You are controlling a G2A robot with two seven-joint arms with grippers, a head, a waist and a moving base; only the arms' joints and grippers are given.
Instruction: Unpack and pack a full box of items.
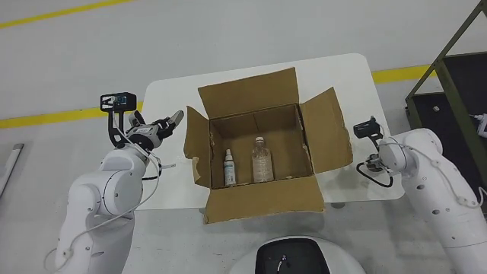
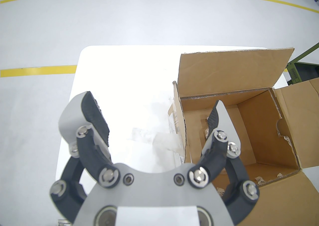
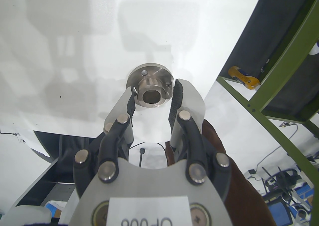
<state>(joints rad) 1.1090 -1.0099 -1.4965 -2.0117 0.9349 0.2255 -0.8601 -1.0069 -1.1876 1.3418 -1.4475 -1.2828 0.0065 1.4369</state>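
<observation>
An open cardboard box (image 1: 251,95) stands in the middle of the white table (image 1: 171,95). Inside it lie a small spray bottle (image 1: 229,169) with a white and blue label and a clear bottle (image 1: 262,162). My left gripper (image 1: 171,119) hovers open and holding nothing to the left of the box (image 2: 236,75); in its own view the left gripper (image 2: 152,98) has one finger in front of the box's open inside. My right gripper (image 3: 153,87) is at the table's right edge, part open over a metal flanged hub (image 3: 152,95). From above, the right gripper (image 1: 373,169) is beside the box's right flap.
A green-framed shelf (image 1: 449,68) stands close to the right of the table, with a yellow object (image 3: 243,78) on its dark shelf board. The box's flaps stick out on all sides. Bare table lies left of the box (image 2: 119,82).
</observation>
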